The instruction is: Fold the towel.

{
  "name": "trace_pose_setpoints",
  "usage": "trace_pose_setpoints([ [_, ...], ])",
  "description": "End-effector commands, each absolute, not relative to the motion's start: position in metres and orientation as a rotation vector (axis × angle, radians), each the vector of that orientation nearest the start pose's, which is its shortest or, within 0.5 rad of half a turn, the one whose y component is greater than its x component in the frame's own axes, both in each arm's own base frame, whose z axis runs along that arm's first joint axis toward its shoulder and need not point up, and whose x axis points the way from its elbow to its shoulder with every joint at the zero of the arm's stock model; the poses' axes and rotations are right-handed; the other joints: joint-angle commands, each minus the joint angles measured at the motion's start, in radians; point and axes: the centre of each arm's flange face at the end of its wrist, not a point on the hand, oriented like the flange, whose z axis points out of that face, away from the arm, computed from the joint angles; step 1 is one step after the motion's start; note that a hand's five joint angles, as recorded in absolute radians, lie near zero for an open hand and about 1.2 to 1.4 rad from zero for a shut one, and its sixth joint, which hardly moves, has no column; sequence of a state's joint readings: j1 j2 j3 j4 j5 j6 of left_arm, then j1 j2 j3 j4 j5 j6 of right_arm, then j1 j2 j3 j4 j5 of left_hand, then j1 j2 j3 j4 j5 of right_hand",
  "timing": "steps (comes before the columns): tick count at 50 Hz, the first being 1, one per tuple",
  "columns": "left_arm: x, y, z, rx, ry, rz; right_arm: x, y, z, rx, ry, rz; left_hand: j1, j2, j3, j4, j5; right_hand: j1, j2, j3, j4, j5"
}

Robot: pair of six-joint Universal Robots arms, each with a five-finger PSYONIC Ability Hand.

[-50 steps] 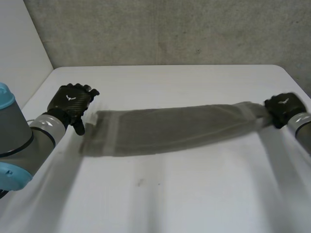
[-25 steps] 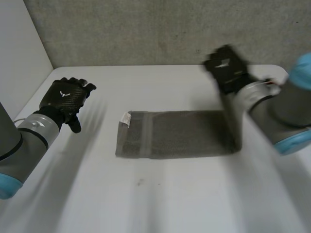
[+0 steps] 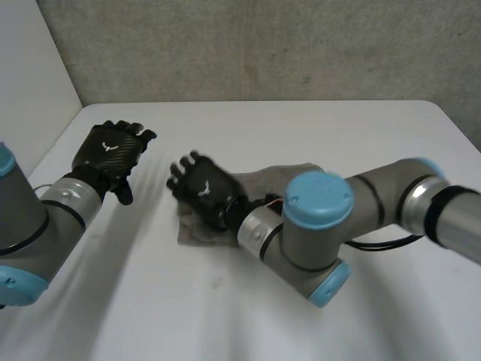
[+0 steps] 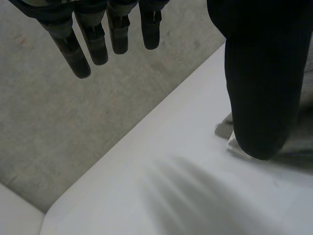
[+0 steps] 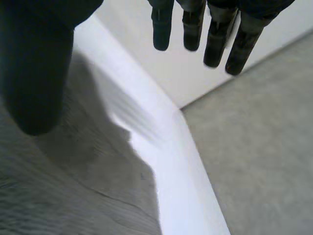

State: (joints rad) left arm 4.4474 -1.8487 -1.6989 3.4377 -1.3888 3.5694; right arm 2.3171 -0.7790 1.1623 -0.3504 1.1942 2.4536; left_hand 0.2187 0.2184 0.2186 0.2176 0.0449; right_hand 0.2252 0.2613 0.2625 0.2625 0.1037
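The grey towel lies folded in the middle of the white table, mostly hidden under my right arm. My right hand hovers over the towel's left end with straight fingers, holding nothing. In the right wrist view its thumb and fingers spread above the towel. My left hand is raised left of the towel, apart from it, fingers straight. In the left wrist view the towel's edge peeks out beside the thumb.
A grey wall runs behind the table's far edge. A white panel stands at the left. My right arm reaches across the table's middle from the right. The bare table edge with the white panel and grey wall past it lies beyond the right hand's fingertips.
The right hand carried the towel's right end over to the left, doubling the towel, then let go and opened. The left hand has hardly moved.
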Motion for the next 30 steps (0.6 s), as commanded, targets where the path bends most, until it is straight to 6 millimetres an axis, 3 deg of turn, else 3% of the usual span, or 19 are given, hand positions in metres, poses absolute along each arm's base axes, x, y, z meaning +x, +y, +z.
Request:
trace_pose_setpoints([
  [1, -0.26, -0.289, 0.214, 1.03, 2.14, -2.2, 0.381, -0.26, 0.194, -1.201, 1.613, -1.895, 0.021, 0.022, 0.021, 0.022, 0.02, -0.051, -0.087, -0.088, -0.088, -0.104],
  [3, -0.277, -0.282, 0.217, 1.052, 2.167, -2.255, 0.352, -0.273, 0.195, -1.069, 1.784, -1.831, 0.021, 0.022, 0.021, 0.022, 0.02, -0.051, -0.087, -0.088, -0.088, -0.104],
  [4, -0.277, -0.282, 0.217, 1.052, 2.167, -2.256, 0.352, -0.273, 0.195, -1.069, 1.785, -1.831, 0.021, 0.022, 0.021, 0.022, 0.02, -0.051, -0.087, -0.088, -0.088, -0.104],
  [6, -0.294, -0.275, 0.212, 1.093, 2.205, -2.281, 0.328, -0.277, 0.186, -1.036, 1.928, -1.763, 0.03, 0.03, 0.03, 0.031, 0.029, -0.051, -0.087, -0.088, -0.088, -0.104],
  [7, -0.294, -0.275, 0.212, 1.093, 2.205, -2.281, 0.327, -0.277, 0.186, -1.036, 1.929, -1.763, 0.03, 0.03, 0.03, 0.031, 0.029, -0.051, -0.087, -0.088, -0.088, -0.104],
  [9, -0.313, -0.268, 0.201, 1.165, 2.228, -2.274, 0.298, -0.288, 0.171, -0.991, 2.08, -1.716, 0.033, 0.033, 0.033, 0.034, 0.032, -0.051, -0.087, -0.088, -0.088, -0.104],
  [12, -0.321, -0.266, 0.192, 1.193, 2.245, -2.257, 0.287, -0.291, 0.165, -0.971, 2.13, -1.696, 0.033, 0.033, 0.033, 0.034, 0.032, -0.051, -0.087, -0.088, -0.088, -0.104],
  [14, -0.33, -0.264, 0.176, 1.207, 2.277, -2.211, 0.272, -0.291, 0.152, -0.955, 2.198, -1.654, 0.036, 0.036, 0.036, 0.037, 0.035, -0.026, -0.063, -0.064, -0.064, -0.079],
  [20, -0.335, -0.263, 0.156, 1.187, 2.307, -2.144, 0.261, -0.29, 0.135, -0.995, 2.25, -1.619, 0.036, 0.036, 0.036, 0.037, 0.035, 0.203, 0.167, 0.166, 0.166, 0.15],
  [22, -0.334, -0.265, 0.147, 1.149, 2.321, -2.101, 0.259, -0.293, 0.126, -1.009, 2.248, -1.641, 0.036, 0.036, 0.036, 0.037, 0.035, 0.498, 0.462, 0.461, 0.461, 0.445],
  [26, -0.331, -0.267, 0.143, 1.102, 2.324, -2.071, 0.26, -0.298, 0.121, -1.008, 2.232, -1.678, 0.033, 0.033, 0.033, 0.034, 0.032, 0.708, 0.672, 0.671, 0.671, 0.655],
  [27, -0.329, -0.267, 0.142, 1.088, 2.335, -2.056, 0.26, -0.301, 0.119, -1.003, 2.233, -1.691, 0.03, 0.03, 0.03, 0.031, 0.029, 0.909, 0.873, 0.871, 0.872, 0.856],
  [28, -0.329, -0.267, 0.142, 1.088, 2.335, -2.056, 0.26, -0.301, 0.119, -1.003, 2.233, -1.691, 0.03, 0.03, 0.03, 0.031, 0.029, 0.911, 0.875, 0.873, 0.874, 0.858],
  [29, -0.329, -0.263, 0.143, 1.09, 2.343, -2.052, 0.26, -0.303, 0.121, -1.001, 2.22, -1.712, 0.027, 0.027, 0.027, 0.028, 0.026, 1.126, 1.09, 1.089, 1.089, 1.073],
  [30, -0.33, -0.258, 0.144, 1.102, 2.348, -2.051, 0.259, -0.306, 0.124, -0.993, 2.211, -1.737, 0.027, 0.027, 0.027, 0.028, 0.026, 1.171, 1.134, 1.133, 1.133, 1.118],
])
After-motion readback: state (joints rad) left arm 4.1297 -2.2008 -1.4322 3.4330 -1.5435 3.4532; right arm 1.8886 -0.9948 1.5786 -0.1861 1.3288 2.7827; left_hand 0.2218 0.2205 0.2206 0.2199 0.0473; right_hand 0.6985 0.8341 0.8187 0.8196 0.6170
